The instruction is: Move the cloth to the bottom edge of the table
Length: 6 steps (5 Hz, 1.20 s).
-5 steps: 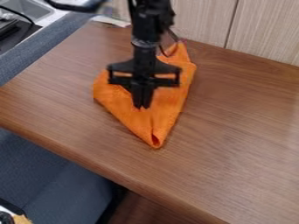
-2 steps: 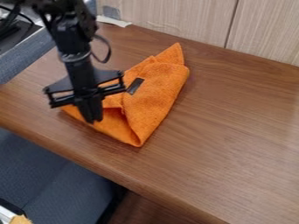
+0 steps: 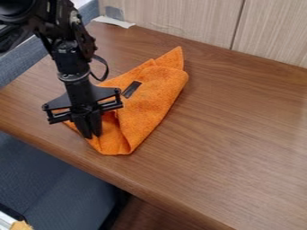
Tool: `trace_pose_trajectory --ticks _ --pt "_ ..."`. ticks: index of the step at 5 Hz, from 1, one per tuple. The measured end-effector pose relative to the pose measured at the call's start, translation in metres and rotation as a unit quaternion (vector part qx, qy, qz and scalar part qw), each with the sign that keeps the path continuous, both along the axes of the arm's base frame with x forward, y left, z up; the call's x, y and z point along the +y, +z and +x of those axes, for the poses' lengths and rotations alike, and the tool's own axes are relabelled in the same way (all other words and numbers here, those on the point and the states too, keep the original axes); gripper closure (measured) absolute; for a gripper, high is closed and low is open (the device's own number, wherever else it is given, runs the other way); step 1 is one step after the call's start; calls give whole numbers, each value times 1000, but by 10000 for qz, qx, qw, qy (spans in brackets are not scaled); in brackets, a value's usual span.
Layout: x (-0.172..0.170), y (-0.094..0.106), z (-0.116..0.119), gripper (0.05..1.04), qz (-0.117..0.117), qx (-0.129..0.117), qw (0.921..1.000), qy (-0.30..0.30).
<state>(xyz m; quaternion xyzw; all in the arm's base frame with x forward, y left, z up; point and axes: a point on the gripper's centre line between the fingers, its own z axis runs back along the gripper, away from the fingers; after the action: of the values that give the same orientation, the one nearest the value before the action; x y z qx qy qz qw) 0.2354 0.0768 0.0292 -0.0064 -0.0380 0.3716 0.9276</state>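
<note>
changed since last frame: my gripper has come down the view and a touch left, toward the front edge of the desk. cloth came along, sliding the same general way. its upper tip has shifted down-left, and its low end has gone further left and slightly down, so it's nearer the front edge. dark tag on top of the cloth has shifted left with it. versus the first frame: i was over the middle of the cloth, tag out of sight under me; now i'm at its lower left side and the tag shows.

orientation: narrow tip points to the upper right, toward the wall panel. blunt folded end faces down-left, at the front edge. long axis runs upper right to lower left, roughly square to that edge. an open fold shows just right of my jaws.

state: jaws close together, clamped on the cloth at its lower left side. cloth lies on the left half of the desk, near the front edge, all of it visible still on the top.
</note>
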Motion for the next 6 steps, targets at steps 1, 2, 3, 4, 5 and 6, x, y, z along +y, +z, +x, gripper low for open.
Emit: trace_pose_trajectory --ticks 1,2,3,4,5,6 --pt "-1 -1 -2 628 0 48 10000 -72" --pt "-3 -1 -2 384 27 73 9998 -180" --pt "-7 2 -1 162 127 175 9991 -368" --pt "-11 6 -9 83 116 442 9977 -496" --pt "-14 27 -14 83 153 458 9976 -502" --pt "-17 48 -15 83 130 262 9981 -537"
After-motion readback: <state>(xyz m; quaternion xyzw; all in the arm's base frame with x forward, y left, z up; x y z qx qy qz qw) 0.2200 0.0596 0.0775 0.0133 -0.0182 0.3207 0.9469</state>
